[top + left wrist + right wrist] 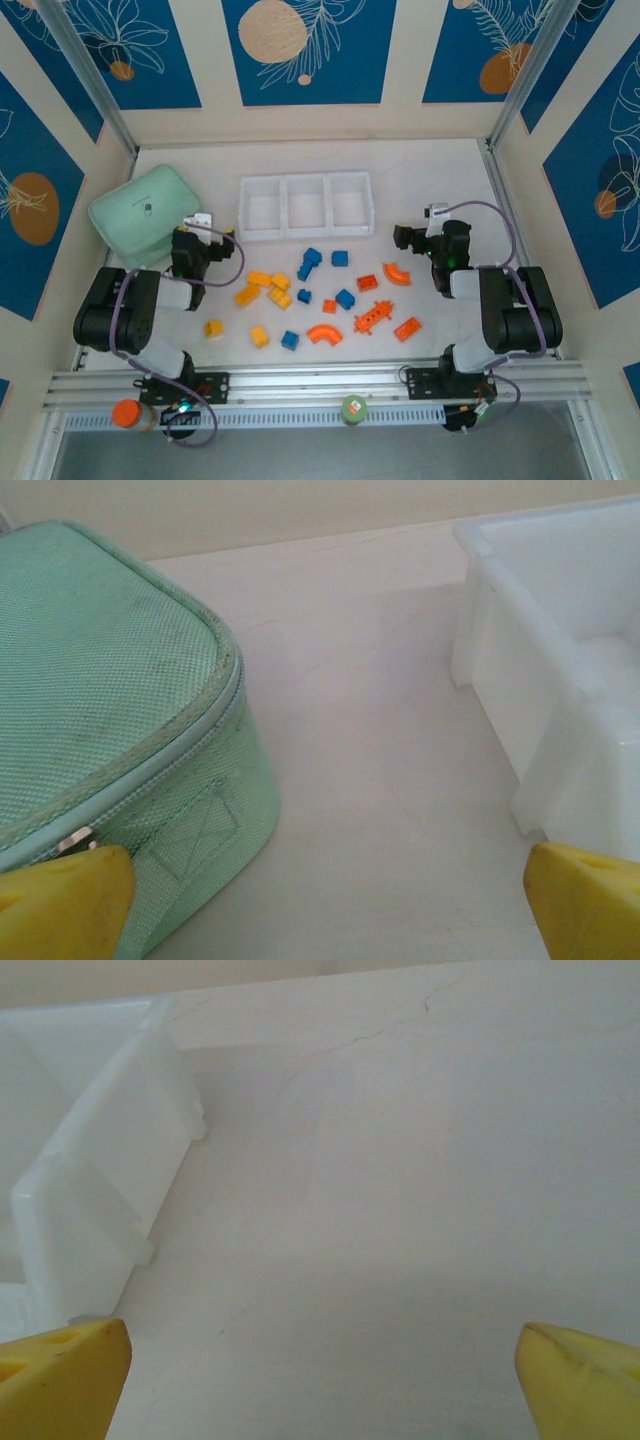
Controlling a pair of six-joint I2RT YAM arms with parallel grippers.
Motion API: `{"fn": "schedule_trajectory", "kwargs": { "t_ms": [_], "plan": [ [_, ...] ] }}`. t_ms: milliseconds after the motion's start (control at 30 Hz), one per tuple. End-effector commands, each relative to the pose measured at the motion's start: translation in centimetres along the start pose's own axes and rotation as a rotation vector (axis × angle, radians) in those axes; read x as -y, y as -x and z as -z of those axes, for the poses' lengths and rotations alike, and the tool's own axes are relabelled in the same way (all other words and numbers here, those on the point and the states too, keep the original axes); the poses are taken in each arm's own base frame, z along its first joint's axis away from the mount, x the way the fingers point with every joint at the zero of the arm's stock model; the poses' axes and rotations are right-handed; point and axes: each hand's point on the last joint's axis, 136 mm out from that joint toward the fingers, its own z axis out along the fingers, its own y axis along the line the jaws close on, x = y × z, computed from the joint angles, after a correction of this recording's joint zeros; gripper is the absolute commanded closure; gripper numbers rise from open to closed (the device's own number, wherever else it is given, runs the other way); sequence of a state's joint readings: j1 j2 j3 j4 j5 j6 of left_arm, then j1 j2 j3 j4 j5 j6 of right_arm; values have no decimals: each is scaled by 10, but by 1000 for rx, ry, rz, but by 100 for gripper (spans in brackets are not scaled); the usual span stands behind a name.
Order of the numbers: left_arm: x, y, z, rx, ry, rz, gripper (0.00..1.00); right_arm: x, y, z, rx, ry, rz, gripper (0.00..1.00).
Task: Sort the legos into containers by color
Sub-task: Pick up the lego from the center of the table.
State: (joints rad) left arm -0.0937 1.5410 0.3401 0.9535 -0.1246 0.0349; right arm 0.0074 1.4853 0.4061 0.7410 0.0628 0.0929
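Hovering with left end effector (322, 905) and right end effector (320, 1380) apart, empty; may shove tray (305, 178) at 12 o'clock or scatter crowded legos (303, 296).

We see a pale desk (430, 180) carrying a white three-compartment tray (305, 205) toward its far side. Left of the tray, apart from it, lies a mint-green zipped case (145, 210). On the tray's near side the legos (304, 296) lie scattered on the bare surface: yellow bricks (260, 279) toward the tray's left end, blue bricks (340, 258) before its middle, orange-red pieces (367, 282) toward its right end, among them two arches (398, 272) and a long studded piece (370, 320).
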Motion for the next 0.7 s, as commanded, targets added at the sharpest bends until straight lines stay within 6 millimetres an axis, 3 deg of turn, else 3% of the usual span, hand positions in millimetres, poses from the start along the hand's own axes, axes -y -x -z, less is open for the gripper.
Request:
{"fn": "schedule_trajectory", "kwargs": {
  "t_ms": [0,400,467,533,667],
  "plan": [
    [-9,18,12,62,26,14,1,-5,27,9,38,9,14,1],
    [-6,70,56,5,-35,205,1,-23,90,71,80,77,-239,1],
    [-8,78,65,20,-36,299,1,-24,90,83,81,75,-323,1],
    [-4,82,77,31,-64,361,1,-11,76,94,49,-18,-466,1],
    [-25,63,91,31,54,508,1,-11,64,108,34,-24,-533,1]
  ]
}}
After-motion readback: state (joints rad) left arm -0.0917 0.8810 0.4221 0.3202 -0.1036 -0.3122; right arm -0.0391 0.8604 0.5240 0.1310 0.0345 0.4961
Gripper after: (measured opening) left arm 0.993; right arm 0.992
